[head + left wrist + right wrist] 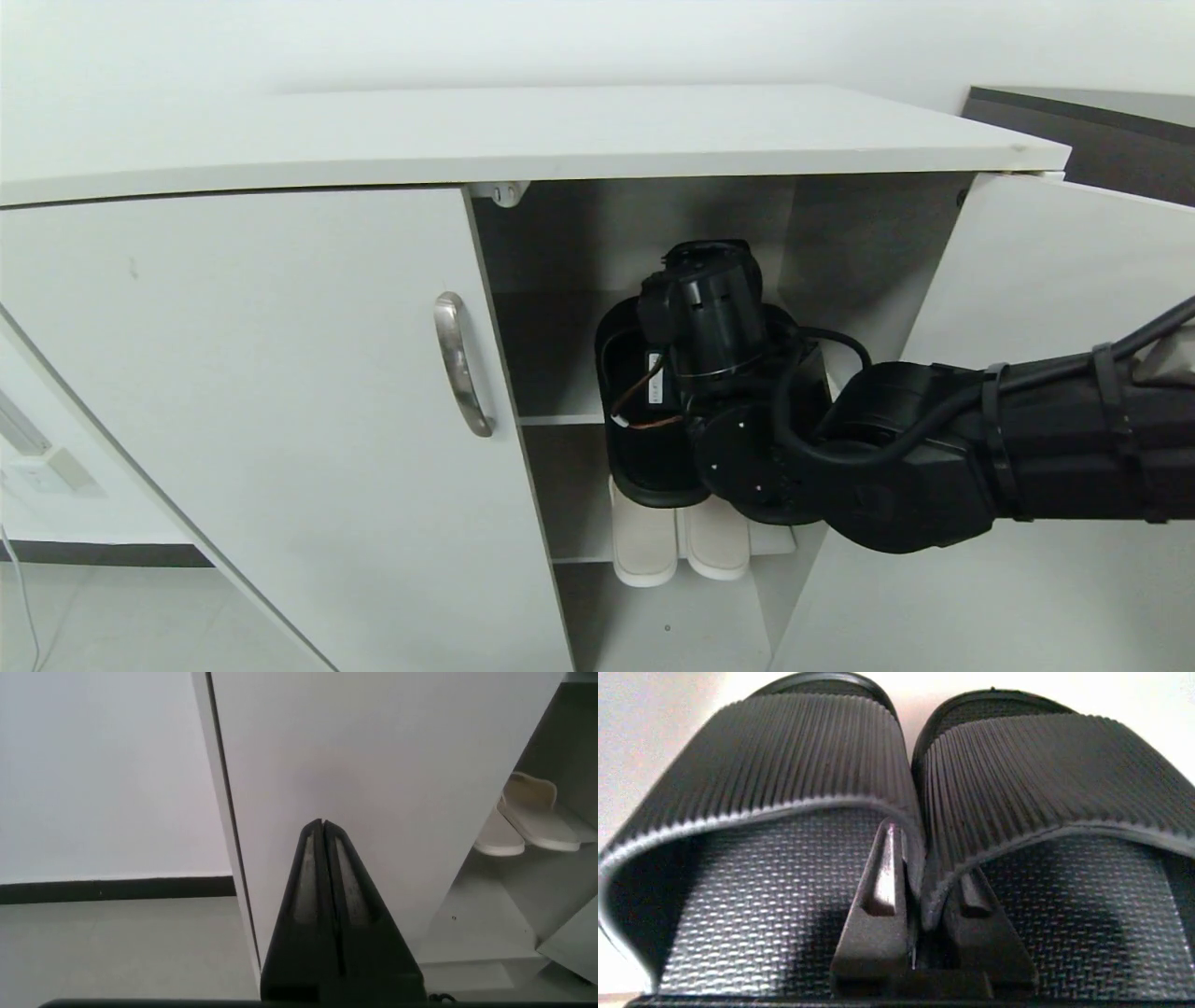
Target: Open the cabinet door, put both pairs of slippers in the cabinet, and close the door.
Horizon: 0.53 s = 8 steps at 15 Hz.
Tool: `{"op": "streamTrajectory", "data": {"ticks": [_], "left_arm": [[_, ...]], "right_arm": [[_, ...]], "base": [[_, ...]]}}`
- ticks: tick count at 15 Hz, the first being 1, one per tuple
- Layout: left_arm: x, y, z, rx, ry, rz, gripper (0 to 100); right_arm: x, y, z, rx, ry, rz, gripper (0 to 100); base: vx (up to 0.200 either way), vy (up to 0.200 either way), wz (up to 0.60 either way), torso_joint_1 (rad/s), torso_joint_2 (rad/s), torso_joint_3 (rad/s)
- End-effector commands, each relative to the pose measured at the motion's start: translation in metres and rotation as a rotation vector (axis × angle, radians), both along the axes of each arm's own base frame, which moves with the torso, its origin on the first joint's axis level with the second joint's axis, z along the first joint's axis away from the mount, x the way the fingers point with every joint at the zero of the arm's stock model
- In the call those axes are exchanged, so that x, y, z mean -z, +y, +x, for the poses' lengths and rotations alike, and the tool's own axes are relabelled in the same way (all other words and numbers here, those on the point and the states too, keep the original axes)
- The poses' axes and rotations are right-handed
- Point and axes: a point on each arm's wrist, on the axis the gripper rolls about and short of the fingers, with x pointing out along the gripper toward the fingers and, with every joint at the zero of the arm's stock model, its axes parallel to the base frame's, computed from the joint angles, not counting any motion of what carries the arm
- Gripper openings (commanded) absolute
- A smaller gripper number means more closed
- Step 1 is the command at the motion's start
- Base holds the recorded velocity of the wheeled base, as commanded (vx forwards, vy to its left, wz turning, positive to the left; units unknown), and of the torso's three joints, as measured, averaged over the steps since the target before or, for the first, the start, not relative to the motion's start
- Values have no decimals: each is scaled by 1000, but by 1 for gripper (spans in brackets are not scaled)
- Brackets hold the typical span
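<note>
Black slippers are pinched together at their inner edges by the right end effector, inside the open cabinet, above the white slippers lying on a shelf. The left end effector is pressed together, facing the closed left door.

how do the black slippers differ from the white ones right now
The black slippers are dark with ribbed straps; the white slippers are pale. The black slippers are pinched in the right gripper, above the white slippers, which lie free on a lower shelf. Each pair is side by side, at the open cabinet.
</note>
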Motion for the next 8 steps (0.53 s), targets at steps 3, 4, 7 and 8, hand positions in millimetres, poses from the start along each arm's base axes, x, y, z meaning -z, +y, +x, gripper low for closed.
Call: {"op": "streamTrajectory", "data": {"ticks": [3, 4, 7, 8], "left_arm": [[0, 0, 0, -1, 0, 0, 0], [0, 0, 0, -1, 0, 0, 0], [0, 0, 0, -2, 0, 0, 0], [0, 0, 0, -2, 0, 0, 0]], "right_arm": [[-2, 2, 3, -48, 11, 6, 0], [-1, 3, 10, -39, 11, 0, 0], [-5, 5, 23, -26, 28, -14, 0], [-7, 8, 30, -22, 28, -11, 0]], "base": [[0, 0, 0, 0, 0, 0], [0, 0, 0, 0, 0, 0], [0, 0, 0, 0, 0, 0], [0, 0, 0, 0, 0, 0]]}}
